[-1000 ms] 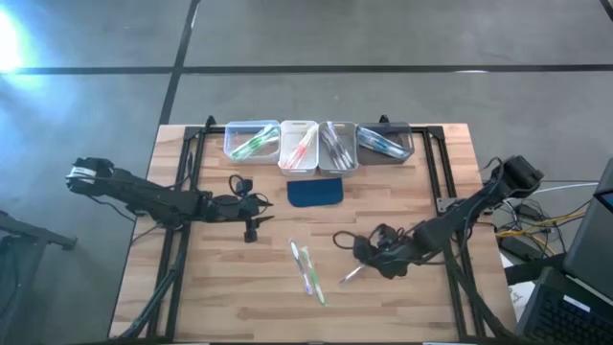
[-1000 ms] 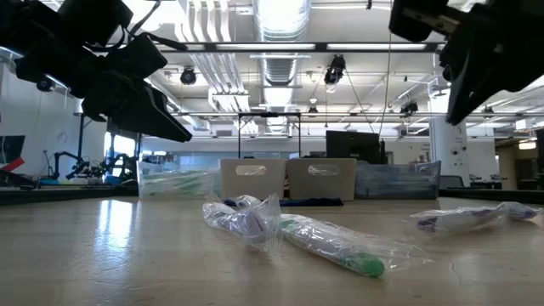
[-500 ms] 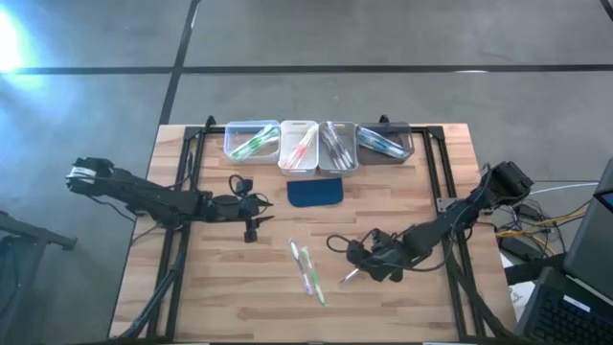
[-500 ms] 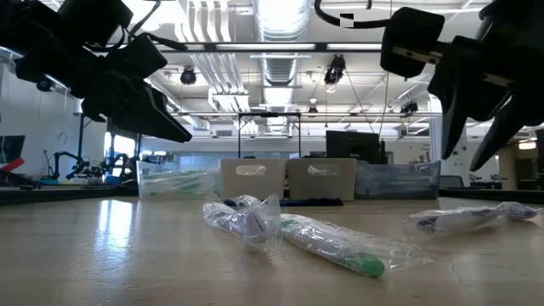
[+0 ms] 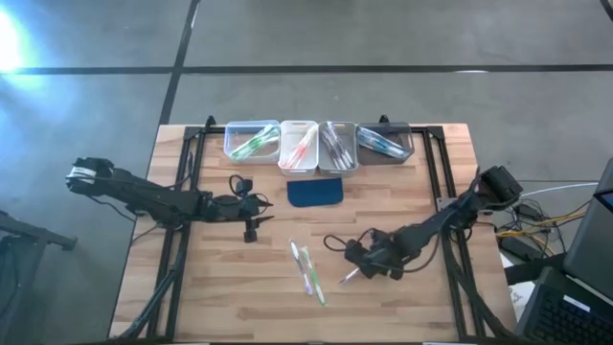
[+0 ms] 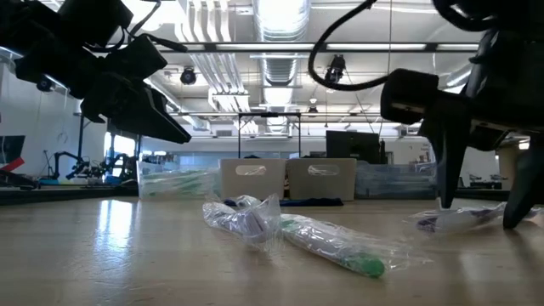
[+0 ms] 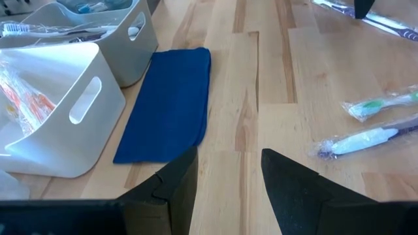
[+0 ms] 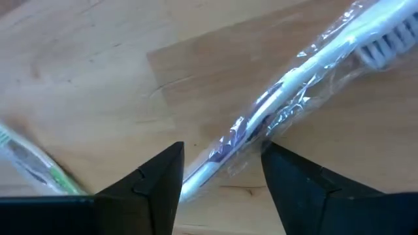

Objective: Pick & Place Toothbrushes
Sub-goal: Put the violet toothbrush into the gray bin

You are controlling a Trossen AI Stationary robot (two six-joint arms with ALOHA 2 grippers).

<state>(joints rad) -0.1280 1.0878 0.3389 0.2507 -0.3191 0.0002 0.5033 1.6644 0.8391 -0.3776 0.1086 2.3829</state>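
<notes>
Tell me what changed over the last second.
The right gripper came down toward the table and opened; its fingers now straddle the wrapped toothbrush lying there, not yet closed on it. The left gripper stayed open, hovering in place. The toothbrush pair, the blue pad and the bins did not move.
</notes>
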